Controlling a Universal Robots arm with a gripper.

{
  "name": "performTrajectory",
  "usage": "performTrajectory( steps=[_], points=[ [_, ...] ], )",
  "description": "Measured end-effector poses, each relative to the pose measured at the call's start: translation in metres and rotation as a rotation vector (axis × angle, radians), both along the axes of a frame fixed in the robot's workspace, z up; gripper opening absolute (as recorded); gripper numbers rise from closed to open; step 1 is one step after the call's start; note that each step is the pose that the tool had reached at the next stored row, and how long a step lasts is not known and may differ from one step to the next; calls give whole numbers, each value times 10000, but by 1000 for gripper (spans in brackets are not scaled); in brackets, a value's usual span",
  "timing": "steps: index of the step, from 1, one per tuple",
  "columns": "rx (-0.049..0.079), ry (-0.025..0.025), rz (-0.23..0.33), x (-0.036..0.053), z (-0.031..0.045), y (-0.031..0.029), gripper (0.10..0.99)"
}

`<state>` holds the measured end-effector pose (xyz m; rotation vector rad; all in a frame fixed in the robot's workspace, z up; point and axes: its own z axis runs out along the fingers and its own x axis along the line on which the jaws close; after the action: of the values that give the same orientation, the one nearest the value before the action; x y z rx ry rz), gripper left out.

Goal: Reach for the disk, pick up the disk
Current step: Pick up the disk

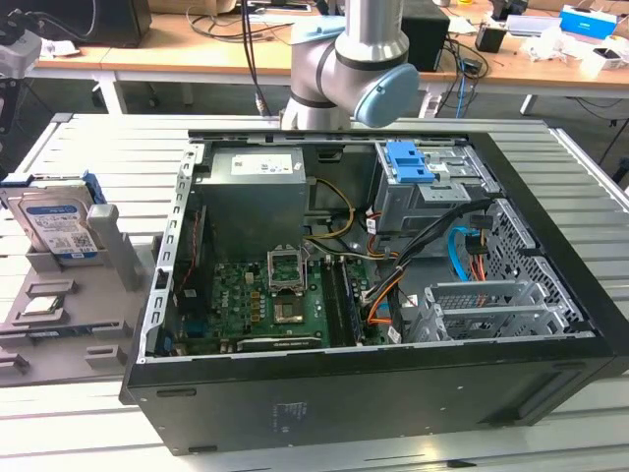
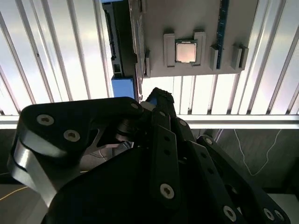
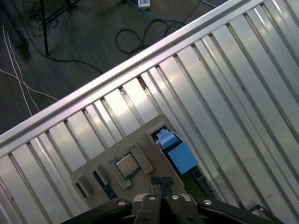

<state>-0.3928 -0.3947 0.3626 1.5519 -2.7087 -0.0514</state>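
In the exterior view the disk (image 1: 57,228) is standing on edge in a slot of the grey holder (image 1: 93,329). It is sitting near the edge of the slatted desk (image 1: 108,157) on the exterior view's left, well apart from the open computer case (image 1: 373,295). Its labelled face is showing and blue rails are running along its sides.

In the second wrist view the tool (image 2: 156,95) is hanging above the holder (image 2: 187,18). Its fingertips are looking pressed together with nothing between them, though the angle is making that hard to confirm. The disk (image 2: 120,42) is showing edge-on beside the holder, well apart from the small silver chip (image 2: 185,51).

In the first wrist view the tool (image 3: 161,183) is hovering over the holder (image 3: 140,135), between the chip (image 3: 125,164) and the disk (image 3: 180,156).

The disk is probably handling as a stiff, dense, fairly heavy slab with smooth faces that could be slipping under a light pinch, and it is likely shock-sensitive. Its free upper edge, pinched across the two flat faces near the middle, is looking like the soundest hold
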Motion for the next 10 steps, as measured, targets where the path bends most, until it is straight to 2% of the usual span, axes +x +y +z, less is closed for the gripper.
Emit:
performTrajectory(
  steps=[10],
  points=[
    [0, 0, 1062, 0, 0, 0, 106]
  ],
)
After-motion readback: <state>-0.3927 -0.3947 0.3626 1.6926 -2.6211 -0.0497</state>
